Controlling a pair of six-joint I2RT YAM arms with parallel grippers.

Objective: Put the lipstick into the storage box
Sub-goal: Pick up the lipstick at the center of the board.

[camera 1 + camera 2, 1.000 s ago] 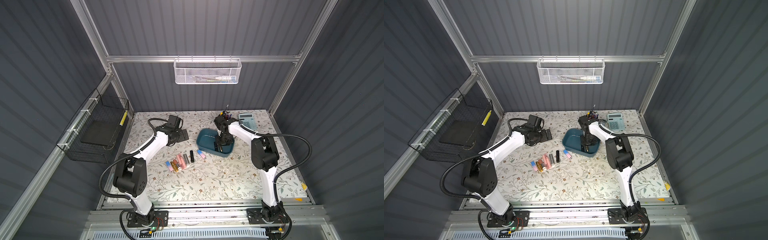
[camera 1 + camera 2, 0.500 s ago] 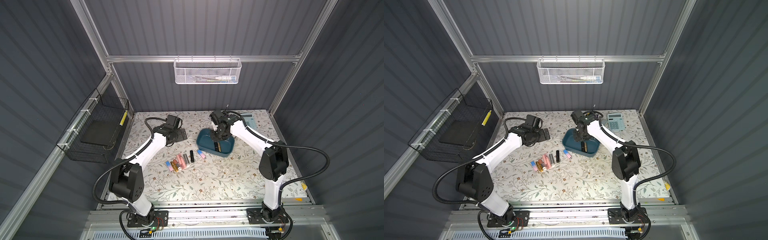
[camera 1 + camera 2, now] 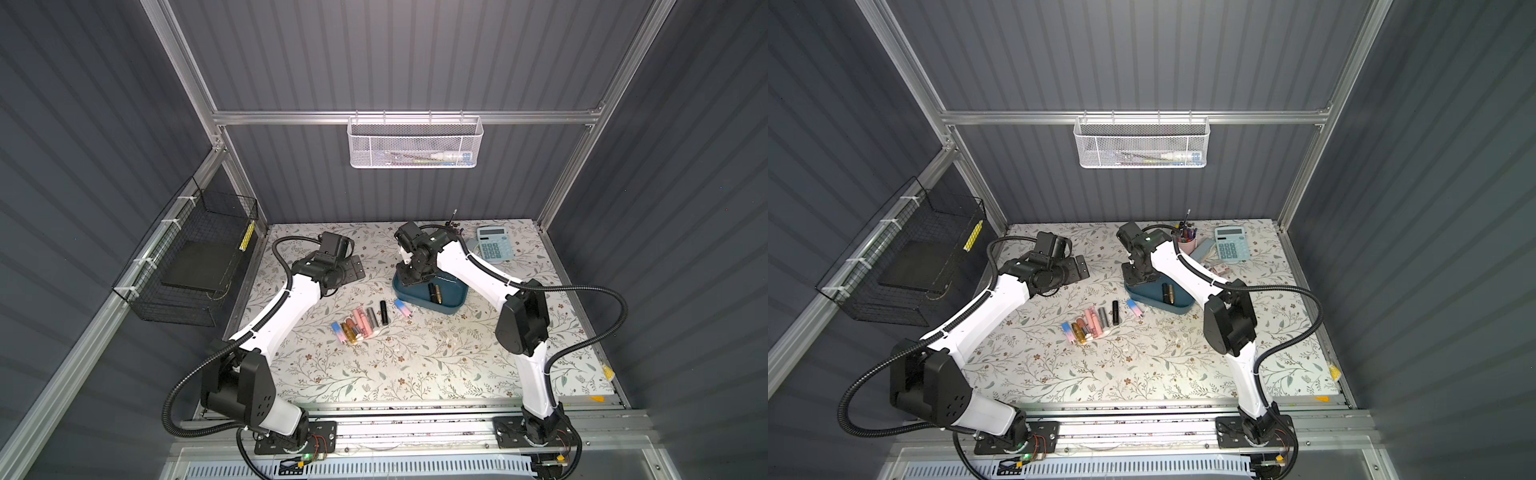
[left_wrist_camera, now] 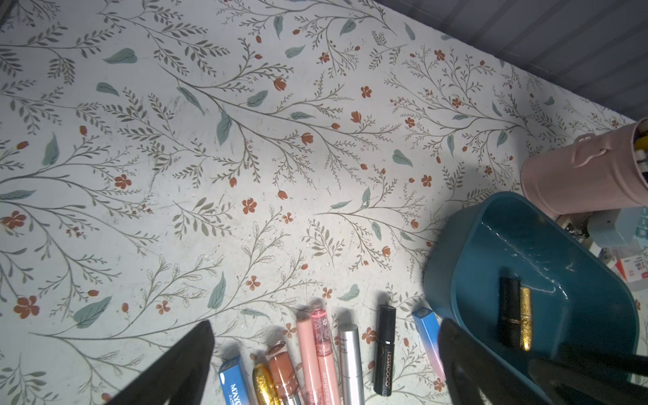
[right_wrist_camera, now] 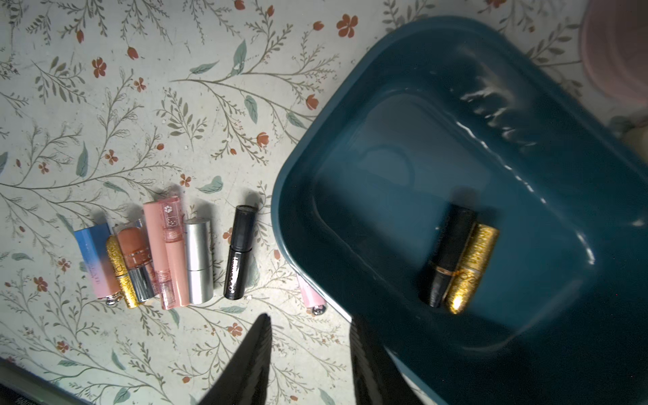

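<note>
Now, with two lipsticks (image 5: 473,266) in the storage box (image 5: 385,87), the right end effector (image 5: 308,321), apart and empty, should next reach the black lipstick (image 5: 240,252) on the table (image 5: 210,105).

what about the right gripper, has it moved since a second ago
Yes: the right gripper shifted away from the calculator, toward the opposite end of the storage box.

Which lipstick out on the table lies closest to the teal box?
The blue-and-pink tube lying alone right beside the wall of the storage box; its look-alike lies at the row's far end.
</note>
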